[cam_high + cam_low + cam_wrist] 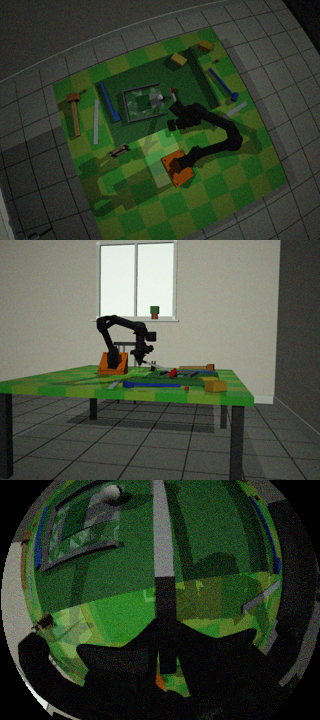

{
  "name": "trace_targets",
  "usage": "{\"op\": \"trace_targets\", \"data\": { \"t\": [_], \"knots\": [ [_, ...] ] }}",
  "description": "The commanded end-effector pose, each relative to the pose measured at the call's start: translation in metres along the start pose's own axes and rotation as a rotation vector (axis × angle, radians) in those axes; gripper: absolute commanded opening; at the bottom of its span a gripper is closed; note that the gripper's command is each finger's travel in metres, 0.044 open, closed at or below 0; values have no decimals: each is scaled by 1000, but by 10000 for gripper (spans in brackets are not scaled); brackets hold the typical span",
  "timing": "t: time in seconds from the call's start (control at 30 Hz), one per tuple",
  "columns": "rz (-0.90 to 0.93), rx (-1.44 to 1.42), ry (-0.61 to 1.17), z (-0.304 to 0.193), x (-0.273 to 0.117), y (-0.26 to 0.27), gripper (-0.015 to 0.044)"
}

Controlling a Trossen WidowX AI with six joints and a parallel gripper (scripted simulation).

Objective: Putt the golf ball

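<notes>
My gripper [176, 107] [139, 362] [163, 621] is shut on the red putter's dark grip, above the table. The putter's pale shaft [163, 540] [157, 365] slants down from the fingers to its red head [172, 90] [172, 372], which is over the dark green mat. The white golf ball [160, 97] [111, 493] is at the open right end of the grey ramp [154, 102], left of the head with a gap between them. The raised green [142, 102] lies farther left, inside dark rails. The ball cannot be made out in the exterior view.
A blue club [108, 102] lies left of the rails, another blue club [221, 83] [157, 385] at the right. Yellow blocks [178, 59] [205, 45] are at the back. A wooden mallet [75, 113], pale strips [95, 124] [236, 109] and a small wooden stand [119, 150] are also on the table.
</notes>
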State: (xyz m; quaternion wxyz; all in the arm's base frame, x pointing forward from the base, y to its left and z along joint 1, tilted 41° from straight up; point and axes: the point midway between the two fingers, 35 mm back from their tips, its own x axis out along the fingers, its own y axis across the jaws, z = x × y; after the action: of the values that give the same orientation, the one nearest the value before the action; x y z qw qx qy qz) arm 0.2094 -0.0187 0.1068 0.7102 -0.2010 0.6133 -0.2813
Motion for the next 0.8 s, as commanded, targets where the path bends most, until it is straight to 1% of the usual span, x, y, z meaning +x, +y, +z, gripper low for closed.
{"op": "trace_targets", "data": {
  "t": [0.0, 0.43, 0.47, 0.5, 0.77],
  "knots": [
    [-3, 9, -5, -1, -5, 5, 0],
    [-3, 8, -3, -1, -59, 6, 0],
    [-3, 8, -3, -1, -60, 6, 0],
    [-4, 4, 0, -2, -50, 5, 0],
    [-4, 4, 0, -2, -50, 5, 0]
  ]
}}
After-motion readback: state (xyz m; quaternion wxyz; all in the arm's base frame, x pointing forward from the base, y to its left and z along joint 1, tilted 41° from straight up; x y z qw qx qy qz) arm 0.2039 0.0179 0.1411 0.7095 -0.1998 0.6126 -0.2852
